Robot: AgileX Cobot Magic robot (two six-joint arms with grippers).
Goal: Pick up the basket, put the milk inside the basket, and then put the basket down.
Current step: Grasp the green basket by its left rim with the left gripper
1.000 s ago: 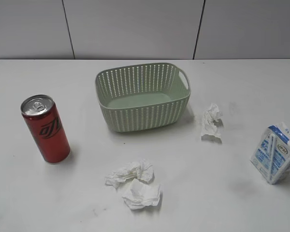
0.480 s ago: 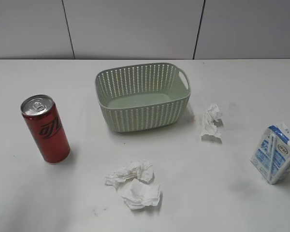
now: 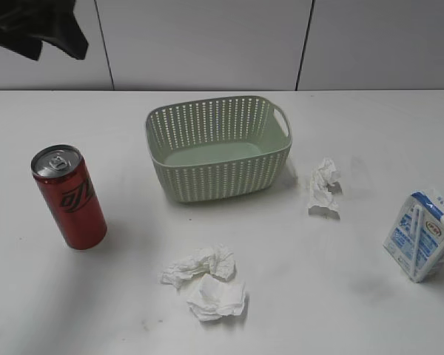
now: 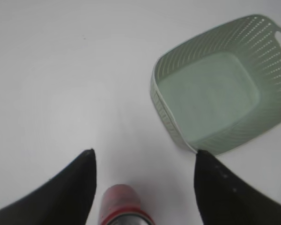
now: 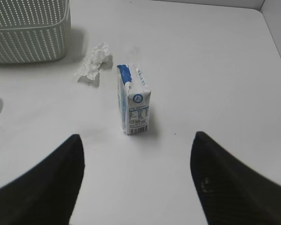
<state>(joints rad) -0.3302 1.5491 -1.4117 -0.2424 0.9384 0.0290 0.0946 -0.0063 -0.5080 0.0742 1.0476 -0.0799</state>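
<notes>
The left gripper is hanging high above the white table with its 2 dark fingers spread wide and nothing between them; in the exterior view only a dark piece of that arm is showing at the upper left corner. Directly below it a tall red aluminium soda can is standing upright, and off to one side, well apart from the fingertips, the pale sage-green perforated plastic basket is sitting empty on the table, with a cut-out handle visible at its far end. The right gripper is hovering with its 2 fingers likewise parted and empty, aimed down at the small blue-and-white brick-shaped milk carton, which is standing upright near the table's right edge, well apart from the basket. A crumpled white tissue is lying between carton and basket, and 2 more crumpled white tissues are resting in front of the basket. The step in hand appears to be reaching for the basket. To do it well, the left gripper should probably be travelling clear over the can, descending onto the near rim or wall, and closing firmly on it so the light basket is lifting level rather than tipping.
</notes>
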